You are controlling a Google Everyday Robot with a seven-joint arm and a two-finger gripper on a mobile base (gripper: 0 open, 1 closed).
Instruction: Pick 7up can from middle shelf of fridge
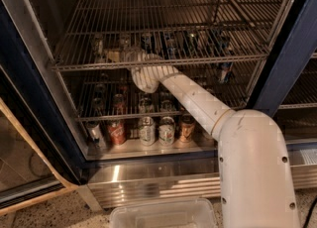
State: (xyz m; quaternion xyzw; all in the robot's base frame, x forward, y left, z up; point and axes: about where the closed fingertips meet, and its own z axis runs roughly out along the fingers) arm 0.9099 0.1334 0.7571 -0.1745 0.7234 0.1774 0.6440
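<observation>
The fridge (29,88) stands open, with a dark blue frame and wire racks. My white arm reaches in over the front rail of the middle shelf (223,59). My gripper (128,53) is on that shelf at its left part, among a row of cans. A pale silvery can, the 7up can (132,52), sits right at the gripper's tip, largely hidden by it. I cannot tell whether the gripper holds the can or only touches it. Another can (98,46) stands just left of the gripper.
More cans (171,43) line the middle shelf to the right of the gripper. On the fridge floor stand a red can (117,132), two green-white cans (147,130) and a bronze can (186,127). A ribbed steel panel (148,182) and a clear plastic bin (163,214) lie below.
</observation>
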